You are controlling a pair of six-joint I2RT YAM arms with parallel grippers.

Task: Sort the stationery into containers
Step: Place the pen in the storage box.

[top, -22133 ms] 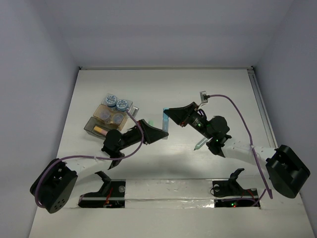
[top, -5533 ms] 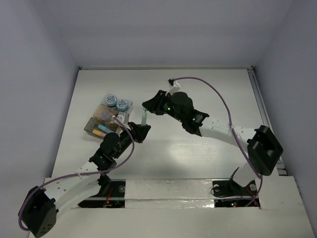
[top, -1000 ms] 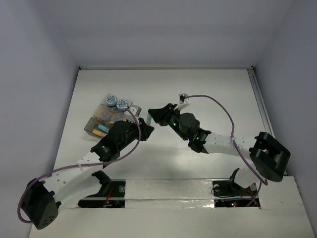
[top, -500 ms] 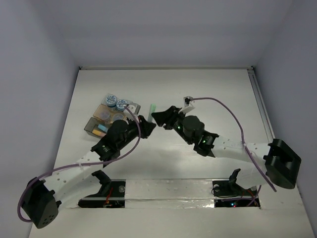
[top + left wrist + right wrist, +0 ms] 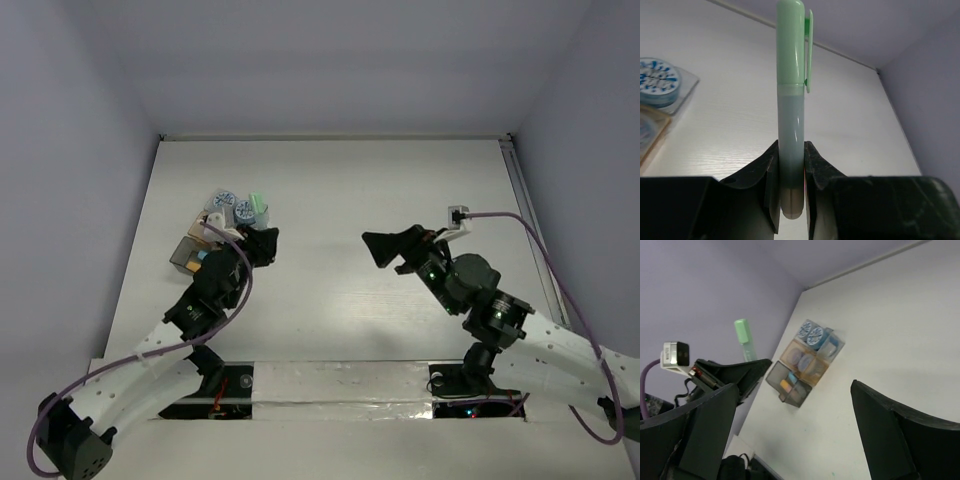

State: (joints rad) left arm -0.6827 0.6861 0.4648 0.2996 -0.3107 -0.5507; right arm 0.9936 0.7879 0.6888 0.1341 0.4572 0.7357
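Observation:
A light-green capped marker (image 5: 791,115) stands upright in my left gripper (image 5: 791,186), which is shut on its lower grey barrel. From above, that gripper (image 5: 262,237) sits right beside the containers, the marker's cap (image 5: 257,210) poking up next to the round patterned tubs (image 5: 232,205). The brownish see-through box (image 5: 805,362) holds two more tubs. The greyer box (image 5: 790,385) below it holds an orange and a blue stick. My right gripper (image 5: 373,246) hangs open and empty over mid-table, well to the right. In its own view the right gripper (image 5: 800,432) frames the containers.
The boxes sit at the left side of the white table (image 5: 400,180), partly hidden by my left arm in the top view. Walls close the table on the left, back and right. One tub (image 5: 657,82) shows at the left of the left wrist view.
My right gripper opened, let go of the green marker and drew back to the right. My left gripper kept the marker and carried it left, up against the containers.

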